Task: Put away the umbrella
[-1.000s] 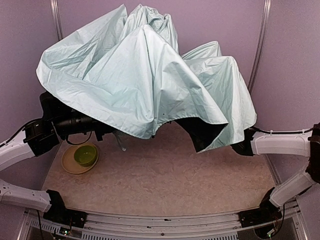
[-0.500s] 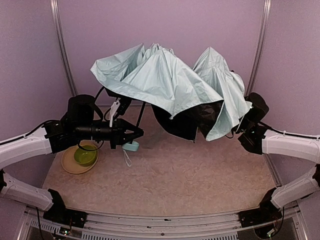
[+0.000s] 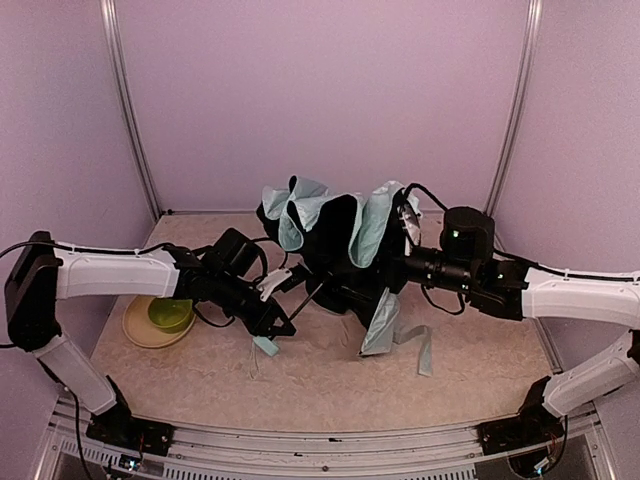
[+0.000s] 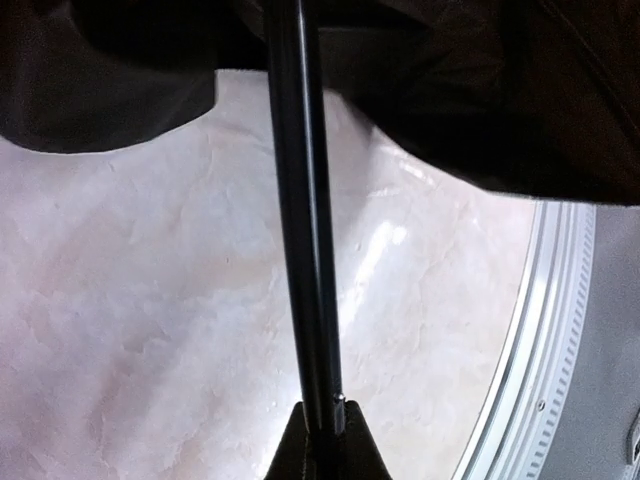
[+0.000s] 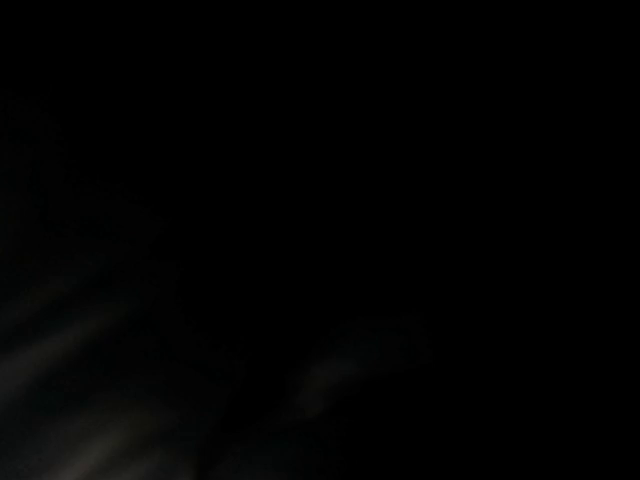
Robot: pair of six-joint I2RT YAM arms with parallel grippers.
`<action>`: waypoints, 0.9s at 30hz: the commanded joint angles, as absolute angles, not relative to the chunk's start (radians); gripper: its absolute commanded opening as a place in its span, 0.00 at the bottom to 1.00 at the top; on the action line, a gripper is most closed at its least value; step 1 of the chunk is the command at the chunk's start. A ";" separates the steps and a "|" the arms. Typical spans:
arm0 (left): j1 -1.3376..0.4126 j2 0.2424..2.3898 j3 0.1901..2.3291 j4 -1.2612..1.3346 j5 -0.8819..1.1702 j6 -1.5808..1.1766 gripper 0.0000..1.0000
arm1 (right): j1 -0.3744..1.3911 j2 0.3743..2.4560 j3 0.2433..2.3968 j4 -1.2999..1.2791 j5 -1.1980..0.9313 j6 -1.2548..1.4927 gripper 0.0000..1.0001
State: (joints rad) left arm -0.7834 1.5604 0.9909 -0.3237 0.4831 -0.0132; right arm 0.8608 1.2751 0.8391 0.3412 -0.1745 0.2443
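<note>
The umbrella (image 3: 372, 232) hangs half collapsed over the table's middle, its mint fabric bunched around black lining. Its thin black shaft (image 3: 312, 297) slants down-left to the small mint handle (image 3: 265, 345), which is near the tabletop. My left gripper (image 3: 283, 322) is shut on the shaft just above the handle. In the left wrist view the shaft (image 4: 300, 200) runs up from my gripper (image 4: 325, 425) into dark lining. My right gripper (image 3: 402, 270) is pushed into the canopy's right side with its fingers buried in fabric. The right wrist view is black.
A green bowl (image 3: 170, 313) sits on a yellowish plate (image 3: 135, 328) at the table's left, under my left forearm. A loose mint flap of umbrella fabric (image 3: 424, 350) trails on the tabletop at right. Purple walls close in the back and sides.
The canopy has dropped from a wide spread to a tight bunch low over the table. My left gripper moved right and down with the shaft. My right arm lowered a little at the canopy.
</note>
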 commanded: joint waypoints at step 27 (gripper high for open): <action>-0.935 1.789 1.138 -0.711 0.471 0.561 0.06 | 0.798 1.570 1.015 -0.117 -0.216 0.160 0.54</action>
State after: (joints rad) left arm -0.9112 1.8320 1.1477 -0.7639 0.4850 0.4625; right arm 0.8349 1.4990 0.9905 -0.1440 -0.2234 0.1310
